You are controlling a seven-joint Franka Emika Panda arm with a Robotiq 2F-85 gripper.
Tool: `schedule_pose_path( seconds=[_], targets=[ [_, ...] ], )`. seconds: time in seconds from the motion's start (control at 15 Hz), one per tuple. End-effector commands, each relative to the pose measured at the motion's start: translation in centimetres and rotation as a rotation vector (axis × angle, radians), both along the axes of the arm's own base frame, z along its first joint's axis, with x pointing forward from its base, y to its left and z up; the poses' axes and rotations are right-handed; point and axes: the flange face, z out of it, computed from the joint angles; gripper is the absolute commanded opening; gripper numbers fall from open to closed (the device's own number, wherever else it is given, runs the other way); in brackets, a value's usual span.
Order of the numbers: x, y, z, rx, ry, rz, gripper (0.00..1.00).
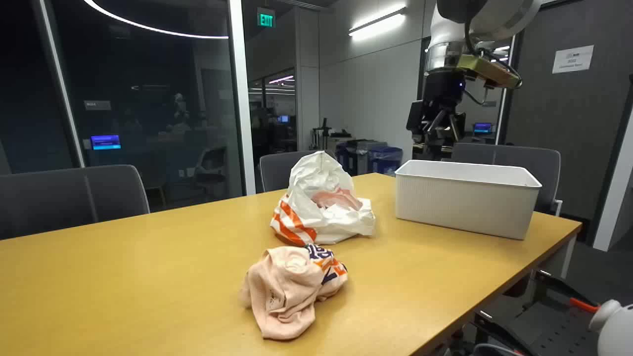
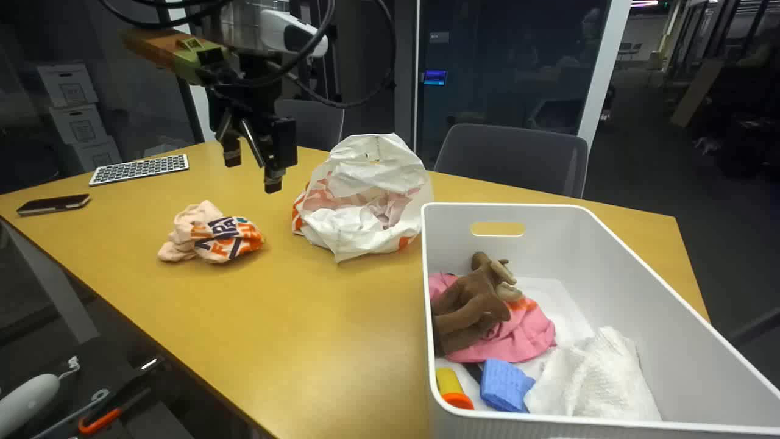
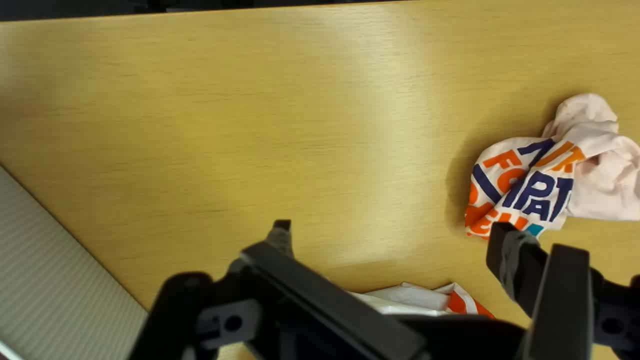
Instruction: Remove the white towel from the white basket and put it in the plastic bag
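We judge that neither half of the job is done. The towel (image 2: 600, 381) lies crumpled inside the basket (image 2: 551, 238), near one end, so taking it out remains to do. The bag (image 2: 365, 241) stands on the table (image 2: 341, 341) beside the basket, its mouth gaping. We see no towel in it, only something pinkish, and we cannot tell whether that is a thing inside or print showing through.

The gripper (image 3: 395, 245) hangs over the table, outside the basket, spread wide and holding nothing; the wrist view shows the basket's outer wall off to one side of it.

As we read it, everything is left: getting over the basket's rim, pinching the towel, lifting it clear, carrying it to the bag and letting go within the mouth. We should watch the towel's neighbours in the basket: a block (image 2: 504, 385) sits just beside it, with the pink cloth (image 2: 527, 335) near and a toy (image 2: 469, 299) on top of that cloth. The printed cloth (image 2: 213, 238), on the table farther from the basket than the bag, seems to us no part of this job.
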Motion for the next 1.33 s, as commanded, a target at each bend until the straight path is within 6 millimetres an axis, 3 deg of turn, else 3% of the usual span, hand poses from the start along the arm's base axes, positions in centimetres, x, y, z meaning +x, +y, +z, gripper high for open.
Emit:
schedule_pose_path(
  seconds=[0.0, 0.53, 0.67, 0.8, 1.0, 1.27],
  targets=[
    [0.1, 0.0, 0.2, 0.0, -0.003, 0.0, 1.0],
    [0.3, 0.0, 0.6, 0.001, -0.011, 0.0, 1.0],
    [1.5, -1.0, -0.3, -0.07, -0.045, -0.024, 1.0],
    [3.5, -4.1, -0.7, -0.129, -0.099, -0.076, 1.0],
    [7.4, -11.3, -1.6, -0.217, -0.191, -0.213, 1.0],
    [11.2, -20.3, -2.4, -0.291, -0.239, -0.425, 1.0]
  ],
)
